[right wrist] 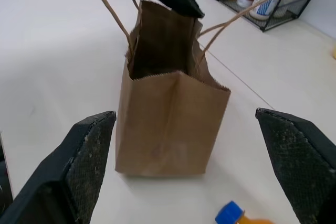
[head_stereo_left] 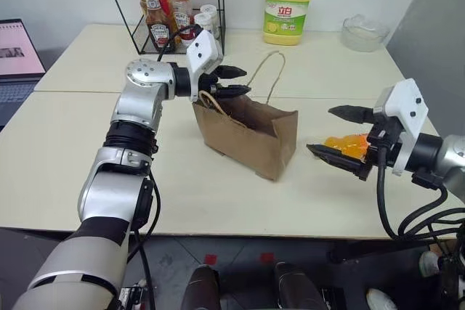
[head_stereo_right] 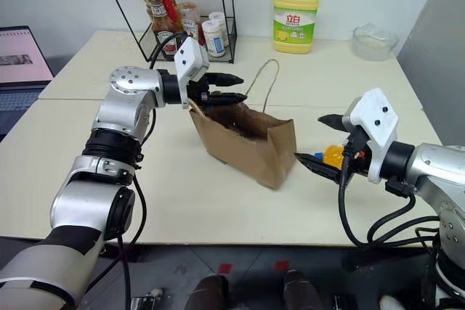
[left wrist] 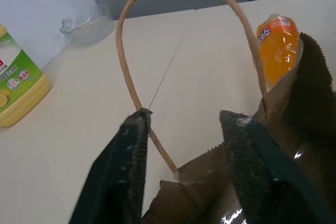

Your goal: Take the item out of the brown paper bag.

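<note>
On the pale counter [head_stereo_left: 65, 157], the bottle [right wrist: 233, 216] lies outside the upright bag [head_stereo_left: 251, 136], beside the spread right claw [head_stereo_left: 341, 136]; the left claw [head_stereo_left: 232, 82], parted at the bag's rim, need only withdraw.

The bag [right wrist: 168, 124] is matt brown kraft paper with a saw-toothed top edge and thin, twisted cord handles [left wrist: 131, 66]. The small bottle [left wrist: 278, 48] is clear, glossy plastic (its cap [right wrist: 228, 214] a smooth blue). The table [head_stereo_left: 65, 165] looks smooth, pale and matt. The black fingers [right wrist: 86, 166] have rough, grainy pads.
</note>
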Controlling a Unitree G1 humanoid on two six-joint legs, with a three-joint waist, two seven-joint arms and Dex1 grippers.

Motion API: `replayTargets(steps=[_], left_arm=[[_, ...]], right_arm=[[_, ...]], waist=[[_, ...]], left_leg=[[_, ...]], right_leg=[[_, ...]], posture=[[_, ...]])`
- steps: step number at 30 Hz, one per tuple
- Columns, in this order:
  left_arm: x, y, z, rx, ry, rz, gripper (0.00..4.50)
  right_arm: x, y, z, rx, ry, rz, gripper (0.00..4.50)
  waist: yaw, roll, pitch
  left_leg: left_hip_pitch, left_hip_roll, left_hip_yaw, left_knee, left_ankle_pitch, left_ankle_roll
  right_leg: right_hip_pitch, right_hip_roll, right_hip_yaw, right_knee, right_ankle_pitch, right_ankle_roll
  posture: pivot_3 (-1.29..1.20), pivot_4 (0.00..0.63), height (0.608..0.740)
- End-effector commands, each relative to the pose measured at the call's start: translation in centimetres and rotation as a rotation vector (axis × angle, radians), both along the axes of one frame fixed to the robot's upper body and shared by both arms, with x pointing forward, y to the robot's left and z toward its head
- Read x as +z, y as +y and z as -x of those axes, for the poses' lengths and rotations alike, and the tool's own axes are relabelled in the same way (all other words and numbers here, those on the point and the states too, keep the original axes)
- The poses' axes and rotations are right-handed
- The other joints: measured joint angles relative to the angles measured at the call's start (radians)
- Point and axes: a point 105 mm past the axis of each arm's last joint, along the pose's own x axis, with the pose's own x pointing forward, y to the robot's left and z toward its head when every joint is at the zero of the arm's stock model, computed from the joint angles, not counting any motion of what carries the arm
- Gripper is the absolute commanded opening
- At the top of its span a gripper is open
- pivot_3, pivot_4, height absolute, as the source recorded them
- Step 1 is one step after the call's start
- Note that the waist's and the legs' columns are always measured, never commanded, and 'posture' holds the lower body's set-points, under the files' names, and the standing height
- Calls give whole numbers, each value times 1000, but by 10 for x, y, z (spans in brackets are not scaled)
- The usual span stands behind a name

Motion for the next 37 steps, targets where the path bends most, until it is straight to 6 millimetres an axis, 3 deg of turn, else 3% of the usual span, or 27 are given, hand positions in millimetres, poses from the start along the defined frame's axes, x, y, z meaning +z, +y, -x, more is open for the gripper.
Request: replayTargets(steps=[1, 14, 19, 24, 28, 33, 37], left_arm=[[23, 9, 3, 17, -83, 28, 3288], [48, 39, 4, 227, -76, 313, 3288], [51, 77, 6, 412, -88, 405, 3288], [19, 111, 27, 584, -84, 316, 3288], [-31, 130, 56, 705, -72, 222, 3288], [-68, 139, 70, 804, -37, 247, 3288], [-81, 133, 75, 789, -25, 287, 3288]], right_arm=[[8, 5, 3, 18, -40, -7, 4500], [5, 4, -4, -4, -58, -44, 4500], [4, 0, -3, -31, -89, -59, 4500], [-1, -11, 5, -104, -136, -123, 4500], [-17, -19, 9, -187, -185, -133, 4500], [-52, -23, 15, -227, -166, -143, 4500], [-66, -20, 12, -230, -162, -155, 4500]], waist=[[0, 0, 0], [0, 0, 0], [0, 0, 0], [-2, 0, 0], [3, 0, -1], [22, -3, -2], [22, -3, -2]], left_leg=[[0, 0, 0, 0, 0, 0], [0, 0, 0, 0, 0, 0], [0, 0, 0, 0, 0, 0], [0, 1, 0, -1, 1, -1], [0, 1, 0, -1, 1, -2], [1, 1, 0, 0, 0, -1], [5, 1, 1, 0, 0, -1]], right_leg=[[0, 0, 0, 0, 0, 0], [0, 0, 0, 0, 0, 0], [0, 0, 0, 0, 0, 0], [0, 0, 0, 0, 0, 0], [0, 0, 1, 0, 0, 0], [1, 0, 0, 0, 0, 0], [5, 0, 1, -1, 0, 0]], posture=[[0, 150, 740], [0, 150, 740], [0, 150, 740], [0, 150, 740], [0, 150, 740], [0, 150, 740], [0, 150, 740]])
